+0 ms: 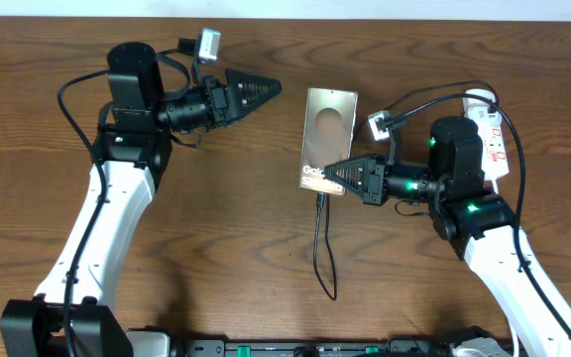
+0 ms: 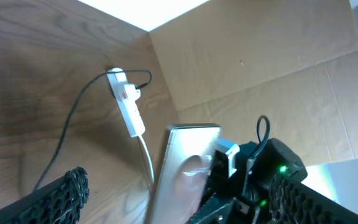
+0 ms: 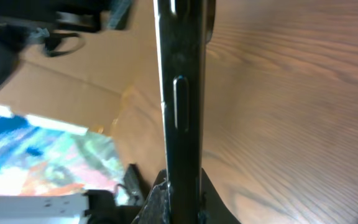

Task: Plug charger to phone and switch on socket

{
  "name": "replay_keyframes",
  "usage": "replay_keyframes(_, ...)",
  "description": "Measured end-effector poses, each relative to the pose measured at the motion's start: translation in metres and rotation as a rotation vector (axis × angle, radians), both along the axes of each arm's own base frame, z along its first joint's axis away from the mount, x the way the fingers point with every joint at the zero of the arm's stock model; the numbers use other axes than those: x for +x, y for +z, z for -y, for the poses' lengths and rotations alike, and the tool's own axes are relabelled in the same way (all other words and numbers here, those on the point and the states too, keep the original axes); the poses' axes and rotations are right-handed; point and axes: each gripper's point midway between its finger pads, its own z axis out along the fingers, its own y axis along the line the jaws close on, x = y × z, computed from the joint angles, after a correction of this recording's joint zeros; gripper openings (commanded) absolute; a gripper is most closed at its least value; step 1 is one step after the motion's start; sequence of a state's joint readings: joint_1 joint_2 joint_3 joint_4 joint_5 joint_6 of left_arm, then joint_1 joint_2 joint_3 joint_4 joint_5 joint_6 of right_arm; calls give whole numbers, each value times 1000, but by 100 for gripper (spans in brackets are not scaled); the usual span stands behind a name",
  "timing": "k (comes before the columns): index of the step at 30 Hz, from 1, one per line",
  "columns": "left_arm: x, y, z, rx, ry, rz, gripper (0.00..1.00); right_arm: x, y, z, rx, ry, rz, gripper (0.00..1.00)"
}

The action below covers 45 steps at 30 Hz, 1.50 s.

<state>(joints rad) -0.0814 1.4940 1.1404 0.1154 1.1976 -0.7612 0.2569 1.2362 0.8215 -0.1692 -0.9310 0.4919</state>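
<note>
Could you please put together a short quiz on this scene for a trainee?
1. True or false: the left gripper is shut on the phone.
2. The right gripper grips the phone at: A) the end with the lettering; B) the opposite end; C) nowhere.
3. Fill in: the socket lies beside the ____ arm.
Key: 1 false; 2 A; 3 right.

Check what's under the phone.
The wooden table shows around the phone; beneath it is covered. The charger cable meets its lower edge, and the right gripper, jaws shut on that end, hides whether it is plugged in.
</note>
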Motion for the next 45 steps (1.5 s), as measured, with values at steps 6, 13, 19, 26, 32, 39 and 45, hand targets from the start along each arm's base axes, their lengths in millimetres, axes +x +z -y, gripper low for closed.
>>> replay_keyframes(6, 0, 0, -1, 0, 2, 0, 94, 9, -26, 6, -81, -53, -41, 1)
replay_keyframes(13, 0, 0, -1, 0, 2, 0, 94, 20, -79, -3, -146, -36, -145, 1)
replay_keyframes(19, 0, 0, -1, 0, 2, 0, 94, 28, -122, -13, -177, -15, -211, 1)
replay_keyframes(26, 0, 0, -1, 0, 2, 0, 95, 32, -164, -23, -200, 9, -259, 1)
replay_keyframes(32, 0, 0, -1, 0, 2, 0, 95, 33, -191, -30, -214, 20, -281, 1)
replay_keyframes(39, 0, 0, -1, 0, 2, 0, 95, 37, -199, -38, -173, 35, -302, 2)
replay_keyframes(45, 0, 0, -1, 0, 2, 0, 95, 40, -203, -40, -173, 23, -318, 13)
